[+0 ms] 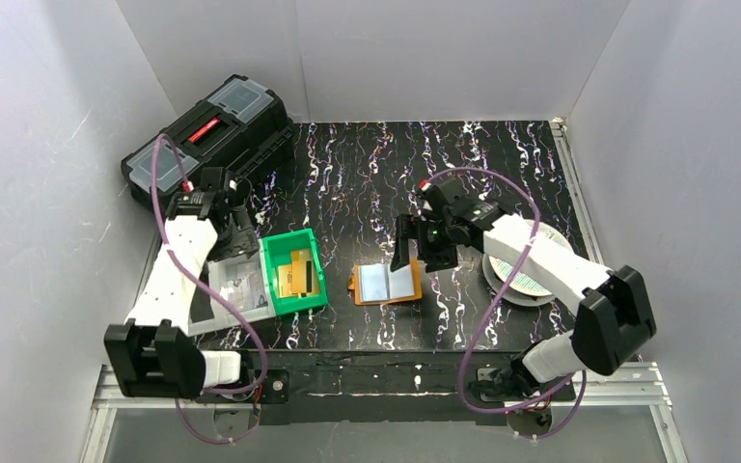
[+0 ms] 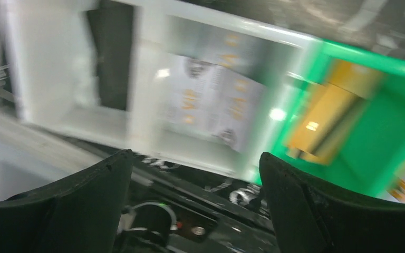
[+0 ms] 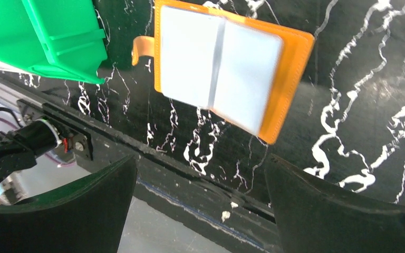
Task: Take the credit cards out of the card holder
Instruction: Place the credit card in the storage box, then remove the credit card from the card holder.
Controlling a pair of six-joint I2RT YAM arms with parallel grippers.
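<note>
STEP: card deposit, judged | left pincer (image 2: 195, 158) wide, empty, above bin (image 1: 289, 237) holding pale VIP cards (image 1: 299, 275) | right pincer (image 3: 200, 163) wide, empty, over holder (image 1: 387, 283), open flat on surface (image 1: 367, 193) | NEXT: check holder for remaining cards; pinch one edge.

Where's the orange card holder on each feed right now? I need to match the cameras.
Top external: card holder lies open mid-table, right of the green bin.
Left wrist: partly in view at the lower right edge; the green bin fills the right side.
Right wrist: card holder open at upper centre; green bin top left.
Shared landmark: the green bin.
</note>
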